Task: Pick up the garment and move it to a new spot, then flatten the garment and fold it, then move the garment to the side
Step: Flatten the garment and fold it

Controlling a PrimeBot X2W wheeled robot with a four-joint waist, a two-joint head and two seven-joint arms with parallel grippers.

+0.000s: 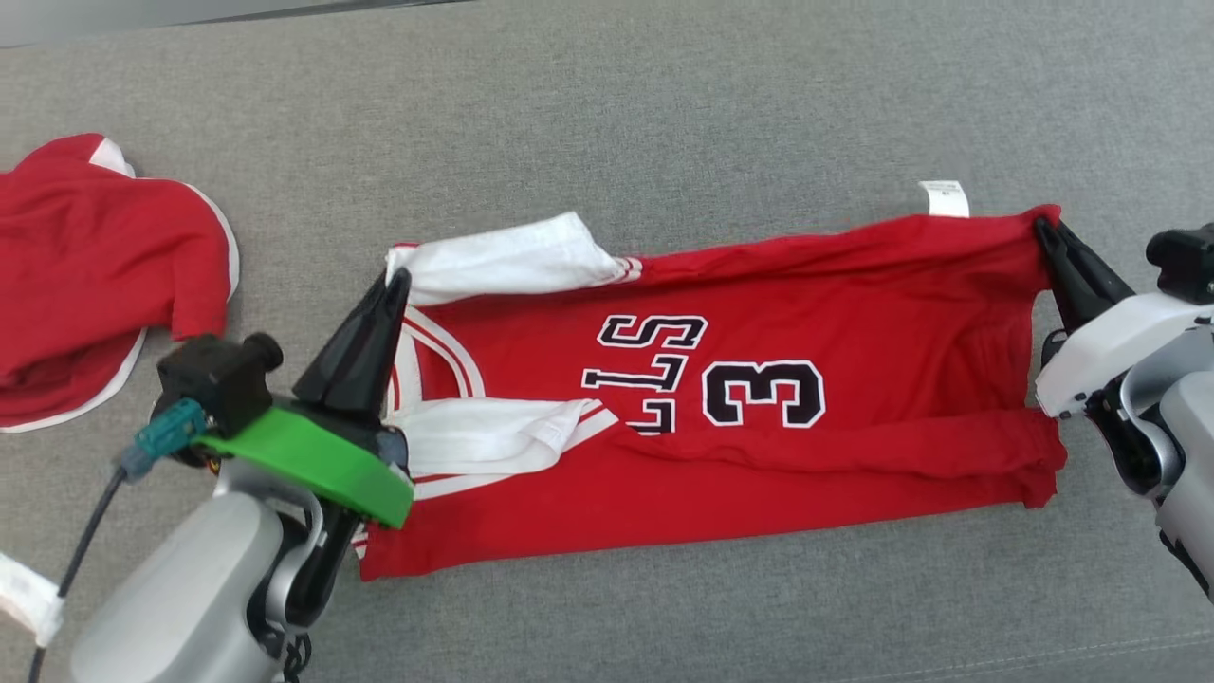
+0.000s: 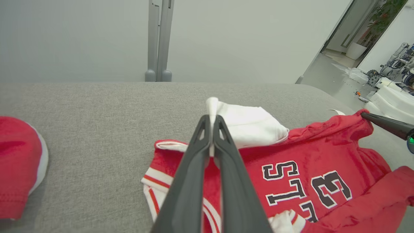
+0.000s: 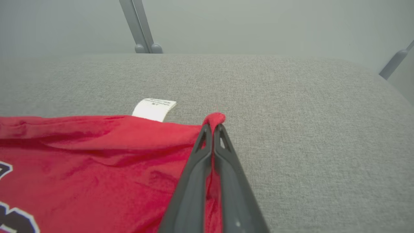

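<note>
The garment (image 1: 759, 455) is a red jersey with white sleeves and a black "3", stretched sideways across the grey cushion. Its near long edge lies folded over the body. My left gripper (image 1: 400, 275) is shut on the white sleeve corner at the jersey's left end; in the left wrist view white cloth sticks up between the tips of my left gripper (image 2: 212, 117). My right gripper (image 1: 1041, 224) is shut on the red far corner at the right end. In the right wrist view, red fabric (image 3: 97, 155) pokes out past the closed tips of that gripper (image 3: 213, 124).
A second red garment with white trim (image 1: 85, 266) lies crumpled at the far left of the grey cushion (image 1: 664, 114). A white care label (image 1: 945, 197) sticks out from the jersey's far edge. Grey frame posts (image 2: 159, 38) stand behind the cushion.
</note>
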